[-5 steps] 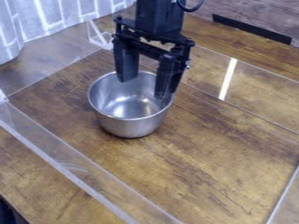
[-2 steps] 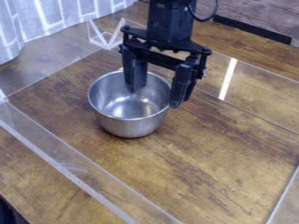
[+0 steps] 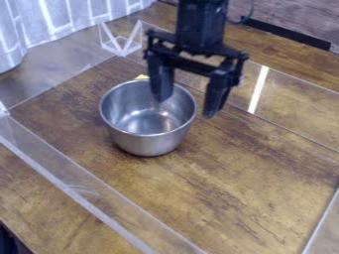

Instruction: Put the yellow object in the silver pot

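Pot [image 3: 149, 124]: silver, round, upright on the wooden table [image 3: 236, 185], its mouth facing up; no yellow seen in the part of the inside that shows.
Gripper [image 3: 188, 92]: black, blurred, above the pot's right side in view, fingers spread wide.
Yellow object [image 3: 142, 77]: a sliver just beyond the pot's far rim, the rest hidden.
Strip [image 3: 259, 89]: white, on the clear side panel, right of the gripper.

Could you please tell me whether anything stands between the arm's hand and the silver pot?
Nothing visible stands between the hand and the silver pot: in this view the hand's left finger overlaps the pot's far rim. How high the finger is above it, I cannot tell.
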`<control>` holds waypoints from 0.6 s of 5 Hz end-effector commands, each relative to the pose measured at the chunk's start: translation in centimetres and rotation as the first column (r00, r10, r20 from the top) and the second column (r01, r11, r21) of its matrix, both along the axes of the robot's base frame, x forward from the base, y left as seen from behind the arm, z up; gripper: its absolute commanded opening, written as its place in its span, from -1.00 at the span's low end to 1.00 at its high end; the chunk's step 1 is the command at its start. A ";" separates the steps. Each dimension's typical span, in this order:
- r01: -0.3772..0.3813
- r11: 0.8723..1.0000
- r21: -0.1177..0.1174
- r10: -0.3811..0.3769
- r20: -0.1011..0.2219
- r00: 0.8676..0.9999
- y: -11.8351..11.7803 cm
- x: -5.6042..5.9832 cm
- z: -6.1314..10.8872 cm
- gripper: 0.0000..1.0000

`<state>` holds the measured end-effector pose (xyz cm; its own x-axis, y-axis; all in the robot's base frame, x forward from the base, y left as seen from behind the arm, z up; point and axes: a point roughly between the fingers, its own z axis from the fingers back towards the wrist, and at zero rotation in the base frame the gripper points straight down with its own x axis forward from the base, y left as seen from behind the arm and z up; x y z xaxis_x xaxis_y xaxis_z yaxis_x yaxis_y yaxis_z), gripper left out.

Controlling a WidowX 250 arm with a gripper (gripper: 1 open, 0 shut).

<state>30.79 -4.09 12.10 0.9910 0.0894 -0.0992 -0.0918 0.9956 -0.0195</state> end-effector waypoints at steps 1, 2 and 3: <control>-0.031 1.000 -0.006 0.031 0.071 0.997 -0.4 1.2 2.7 1.00; -0.072 0.997 -0.013 0.073 0.102 0.992 -0.2 2.1 2.9 1.00; -0.113 0.993 -0.015 0.114 0.116 0.987 0.0 2.9 2.8 1.00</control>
